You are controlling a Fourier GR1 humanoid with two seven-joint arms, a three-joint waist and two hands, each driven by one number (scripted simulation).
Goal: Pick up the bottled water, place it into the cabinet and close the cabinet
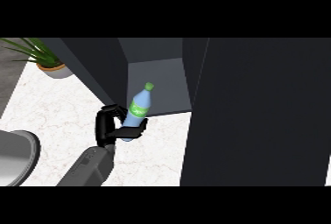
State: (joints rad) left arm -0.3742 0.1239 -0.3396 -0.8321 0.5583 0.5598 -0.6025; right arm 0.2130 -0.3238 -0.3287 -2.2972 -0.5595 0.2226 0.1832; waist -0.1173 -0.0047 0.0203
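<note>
A blue water bottle (pixel 138 110) with a green cap and green label leans slightly right, cap up. My left hand (pixel 110 124) is shut on its lower part, fingers curled round the base. The bottle's upper half shows against the open dark cabinet (pixel 161 83), whose grey inside is visible; the base hangs below the cabinet's bottom edge, over the white marble counter (pixel 58 105). A large dark panel (pixel 258 113), apparently the cabinet's open door, fills the right side. My right hand shows nowhere.
A potted green plant (pixel 40 56) stands at the back left on the counter. A grey rounded object (pixel 16 158) lies at the left edge. The dark cabinet side (pixel 97 70) is just behind my hand.
</note>
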